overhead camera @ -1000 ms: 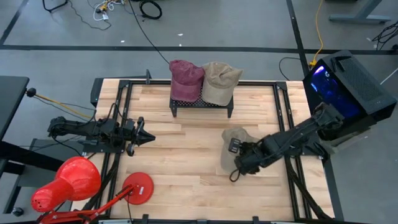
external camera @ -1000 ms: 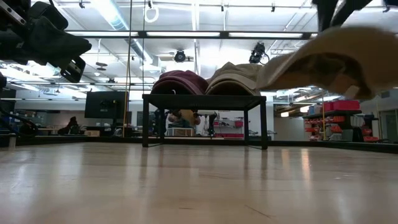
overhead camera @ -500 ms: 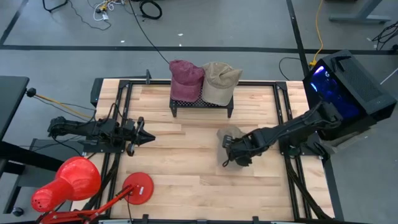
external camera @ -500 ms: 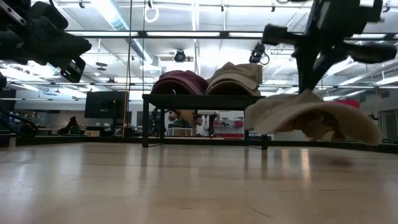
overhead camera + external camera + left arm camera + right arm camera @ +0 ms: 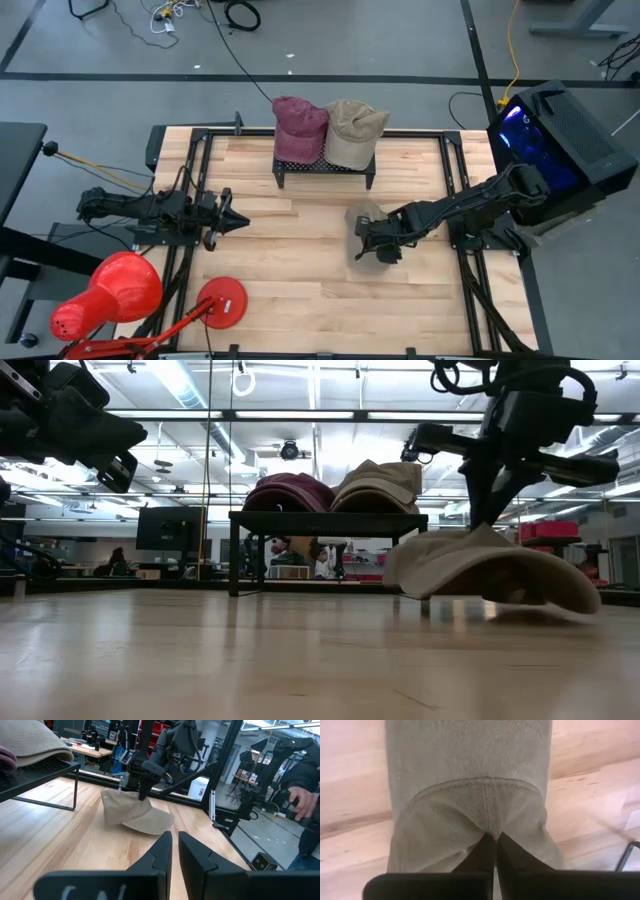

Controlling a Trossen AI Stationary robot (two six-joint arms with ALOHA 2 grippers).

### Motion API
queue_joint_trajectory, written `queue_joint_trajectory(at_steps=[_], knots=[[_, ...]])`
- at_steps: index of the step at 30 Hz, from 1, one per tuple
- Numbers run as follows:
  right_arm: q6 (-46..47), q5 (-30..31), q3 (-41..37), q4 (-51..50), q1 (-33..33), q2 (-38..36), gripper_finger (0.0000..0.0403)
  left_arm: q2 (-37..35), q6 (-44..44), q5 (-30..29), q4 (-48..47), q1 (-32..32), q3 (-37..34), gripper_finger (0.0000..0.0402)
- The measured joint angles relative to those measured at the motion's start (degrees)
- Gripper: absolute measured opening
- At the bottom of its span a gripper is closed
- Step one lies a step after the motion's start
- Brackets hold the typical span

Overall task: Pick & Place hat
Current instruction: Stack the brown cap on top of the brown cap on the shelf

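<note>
The right end effector [image 5: 378, 243] is pinching the crown of a khaki cloth cap [image 5: 482, 565], its fingers [image 5: 492, 851] closed tight on the fabric — the cap is hanging directly beneath it, just above the pale wooden counter [image 5: 300, 270]. Beyond it, a black mesh rack [image 5: 322, 168] is carrying a maroon cap [image 5: 298, 127] and a tan cap [image 5: 352, 130] side by side. The left end effector [image 5: 232, 218] is hovering well apart — its fingers [image 5: 161, 851] nearly closed, holding nothing.

Bright, even overhead lighting; ceiling glare; soft shadows.
</note>
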Motion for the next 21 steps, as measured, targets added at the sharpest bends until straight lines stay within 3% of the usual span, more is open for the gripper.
queue_joint_trajectory(at_steps=[13, 21], knots=[[4.2, -2.2, 0.0, 1.1, 0.0, 0.0, 0.0051, 0.0, 0.0, 0.0, 0.0, 0.0, 0.0, 0.0039], [9.6, -4.5, 0.0, 1.0, 0.0, -0.7, 0.0106, 0.0, 0.0, 0.0, 0.0, 0.0, 0.0, 0.0039]])
